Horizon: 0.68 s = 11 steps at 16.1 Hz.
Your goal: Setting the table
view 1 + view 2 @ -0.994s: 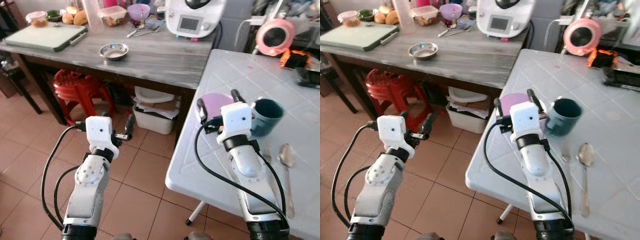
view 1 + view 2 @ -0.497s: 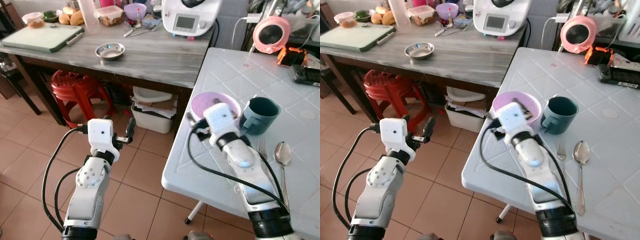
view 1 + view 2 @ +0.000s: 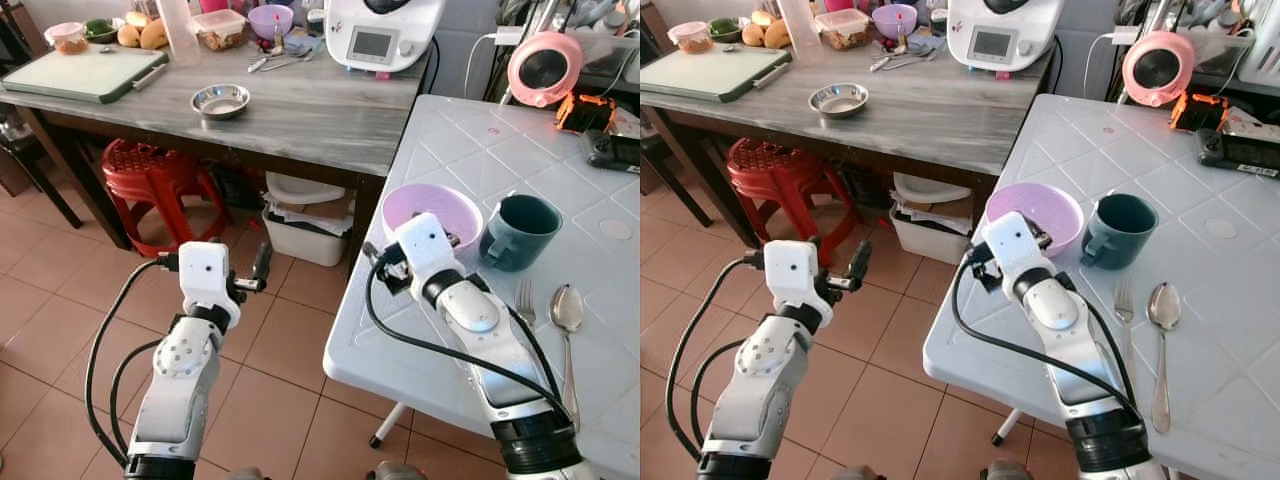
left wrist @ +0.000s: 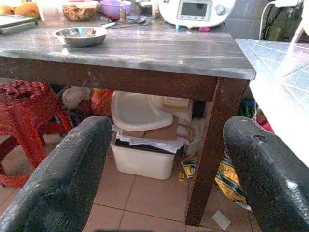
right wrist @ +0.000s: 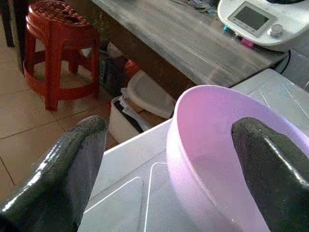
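Pink bowl [image 3: 1032, 214] sits on the white table [image 3: 1200, 390] near its left edge, teal mug [image 3: 1120, 230] just beside it, fork [image 3: 1125, 300] and spoon [image 3: 1161, 322] laid nearer the robot. Right gripper [image 5: 166, 159] is spread wide at the bowl's near rim, probably holding nothing. Left gripper [image 4: 164, 169] is open, empty, over the floor. Setting looks mostly done; what's left is unclear.

Near rim of the round pink plastic bowl [image 3: 432, 212] hidden behind right gripper [image 3: 447, 236], small countertop items beside white kitchen machine [image 3: 380, 35] too small to tell
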Available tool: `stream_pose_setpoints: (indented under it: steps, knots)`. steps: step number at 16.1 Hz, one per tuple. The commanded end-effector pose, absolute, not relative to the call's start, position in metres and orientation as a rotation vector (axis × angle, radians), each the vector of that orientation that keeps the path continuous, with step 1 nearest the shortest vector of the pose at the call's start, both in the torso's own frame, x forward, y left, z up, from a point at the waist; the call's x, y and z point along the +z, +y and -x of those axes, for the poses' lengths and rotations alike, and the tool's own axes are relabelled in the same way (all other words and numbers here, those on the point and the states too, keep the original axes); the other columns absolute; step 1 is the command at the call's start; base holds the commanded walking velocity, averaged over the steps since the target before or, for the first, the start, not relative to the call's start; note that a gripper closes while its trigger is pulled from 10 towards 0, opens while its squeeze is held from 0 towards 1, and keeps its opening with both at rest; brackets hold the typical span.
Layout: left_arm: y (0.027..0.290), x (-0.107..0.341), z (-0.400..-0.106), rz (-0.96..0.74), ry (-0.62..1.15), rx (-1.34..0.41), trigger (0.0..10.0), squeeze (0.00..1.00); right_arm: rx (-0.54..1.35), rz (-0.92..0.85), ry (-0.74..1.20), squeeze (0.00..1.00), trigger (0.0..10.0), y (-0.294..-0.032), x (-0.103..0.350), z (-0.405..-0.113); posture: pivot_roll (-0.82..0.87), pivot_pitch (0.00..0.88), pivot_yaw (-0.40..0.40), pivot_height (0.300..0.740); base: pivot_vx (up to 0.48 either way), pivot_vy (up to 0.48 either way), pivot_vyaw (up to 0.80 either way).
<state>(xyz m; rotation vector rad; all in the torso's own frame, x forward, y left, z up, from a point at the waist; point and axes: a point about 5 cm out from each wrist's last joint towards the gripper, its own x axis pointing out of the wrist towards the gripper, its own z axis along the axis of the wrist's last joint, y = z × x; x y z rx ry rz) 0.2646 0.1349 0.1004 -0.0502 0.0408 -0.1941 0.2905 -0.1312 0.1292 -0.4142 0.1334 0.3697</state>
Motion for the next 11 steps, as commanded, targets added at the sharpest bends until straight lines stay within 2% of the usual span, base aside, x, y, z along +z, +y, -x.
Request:
stream_pose_setpoints:
  steps: [1, 11]
  knots:
    - [0.138, 0.101, -0.267, 0.029, 0.046, -0.186, 10.0, 0.0, 0.372, 0.428, 0.134, 0.0, 10.0, -0.131, 0.133, -0.295, -0.05, 0.0, 0.043, 0.74, 0.0, 0.0, 0.0]
    - [0.137, 0.098, -0.265, 0.034, 0.063, -0.172, 10.0, 0.0, 0.444, 0.376, 0.28, 0.0, 10.0, -0.139, 0.139, -0.314, -0.06, 0.004, 0.024, 0.74, 0.0, 0.0, 0.0]
